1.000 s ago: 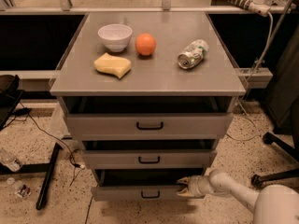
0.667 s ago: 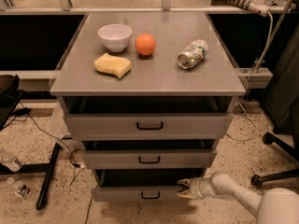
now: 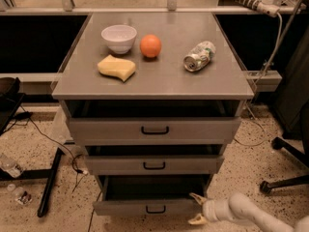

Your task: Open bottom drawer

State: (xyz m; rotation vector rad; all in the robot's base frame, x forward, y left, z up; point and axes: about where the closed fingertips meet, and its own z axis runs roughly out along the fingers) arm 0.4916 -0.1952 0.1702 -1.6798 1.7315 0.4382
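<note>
The bottom drawer is the lowest, narrowest grey front of the cabinet, with a small black bar handle. It stands pulled out a little and its dark interior shows above the front. My gripper is at the drawer's right front corner, on the white arm that comes in from the lower right. Its pale fingers are spread, one above and one below, and hold nothing.
The middle drawer and top drawer also stand slightly out. On the cabinet top are a white bowl, an orange, a yellow sponge and a can. An office chair base stands at the right. Cables lie at the left.
The gripper has moved outward at the bottom drawer's right corner. The drawer front stands further out than it was.
</note>
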